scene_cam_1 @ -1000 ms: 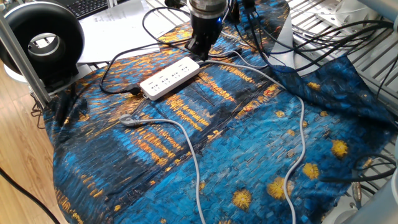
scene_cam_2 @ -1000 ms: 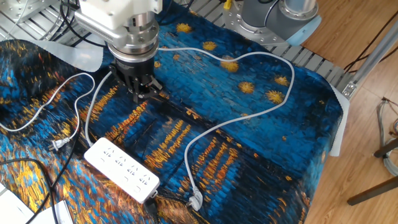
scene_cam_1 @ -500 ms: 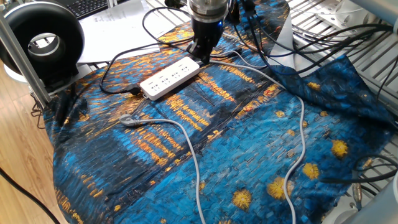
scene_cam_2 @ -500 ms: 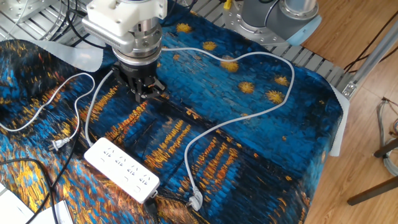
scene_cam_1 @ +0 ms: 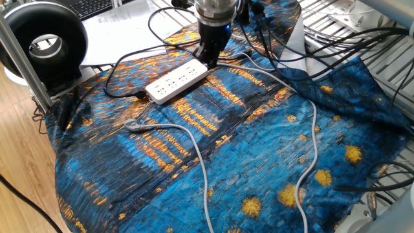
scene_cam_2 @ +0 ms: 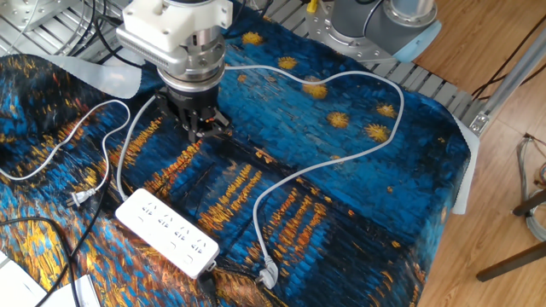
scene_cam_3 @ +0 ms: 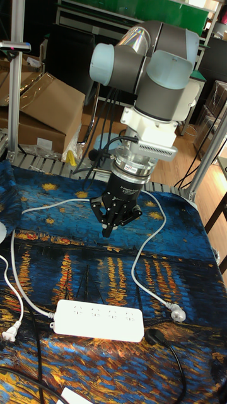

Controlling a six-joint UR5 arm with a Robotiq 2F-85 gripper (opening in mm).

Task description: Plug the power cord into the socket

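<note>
Now the hand (scene_cam_2: 203, 130) hangs low over the blue painted cloth (scene_cam_2: 341, 188), fingers close together and holding nothing.
From the hand in the other fixed view, the socket (scene_cam_2: 167, 232) lies at about 7 o'clock, well apart; the power cord (scene_cam_2: 81, 128) ends in its plug (scene_cam_2: 78, 198) at about 8 o'clock, free on the cloth.

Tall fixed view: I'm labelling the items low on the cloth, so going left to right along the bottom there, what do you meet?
The power cord's small plug → the white power strip → the black lead's plug at the strip's right end → the thicker grey cable's loose plug.
</note>
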